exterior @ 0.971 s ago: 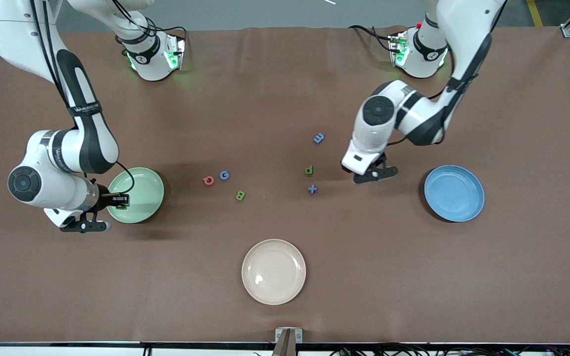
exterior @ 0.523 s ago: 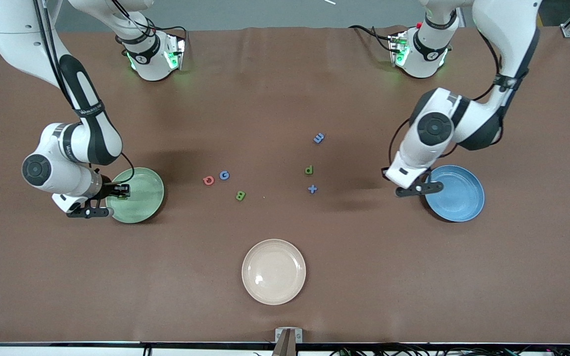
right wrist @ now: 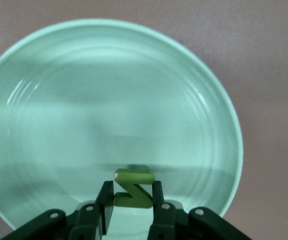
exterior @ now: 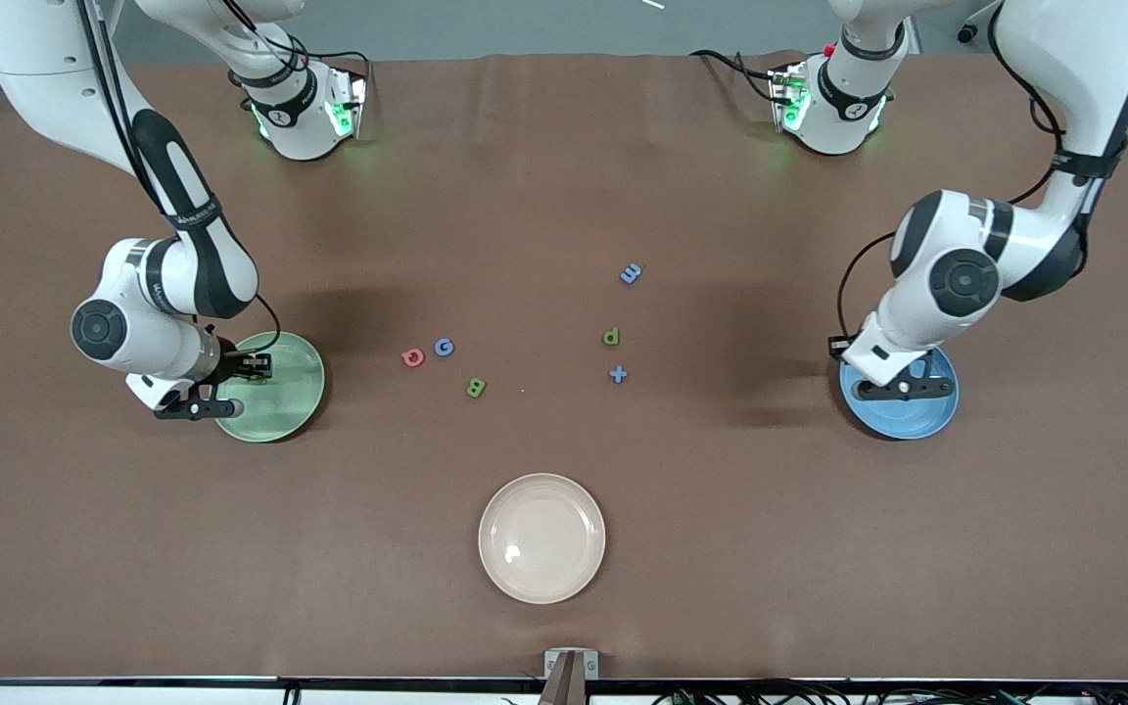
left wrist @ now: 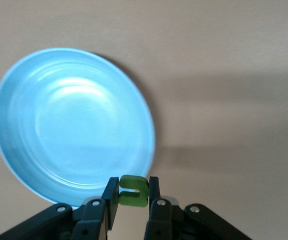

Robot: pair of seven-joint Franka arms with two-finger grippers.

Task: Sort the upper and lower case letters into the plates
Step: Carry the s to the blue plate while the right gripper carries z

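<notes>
The brown table (exterior: 564, 548) carries all items; largest on it are three round plates. The cream-white plate (exterior: 541, 538) sits close to the middle of the table's edge nearest the front camera. The pale green plate (exterior: 292, 392) lies toward the right arm's end of the table; the blue plate (exterior: 928, 411) lies toward the left arm's end; both sit about midway between the base edge and the camera edge.

The right gripper (right wrist: 132, 200) is over the pale green plate, fingers pinching a green N or Z; the letter hangs above the plate's floor near the rim. The left gripper (left wrist: 132, 197) is over the rim of the blue plate, fingers pinching a green n (left wrist: 132, 190); the plate's floor is bare in the left wrist view.

Six letters lie loose on the central table, apart from every plate. A red Q (exterior: 412, 357) and a blue G (exterior: 444, 347) lie just beside each other; a green B (exterior: 476, 388) lies near them, nearer to the camera edge. Toward the left arm's end from that group, a blue m (exterior: 631, 273) lies nearest the base edge; a green p (exterior: 611, 337) lies nearer the camera; a blue plus-like t (exterior: 618, 374) lies just beside the p, nearer still.
</notes>
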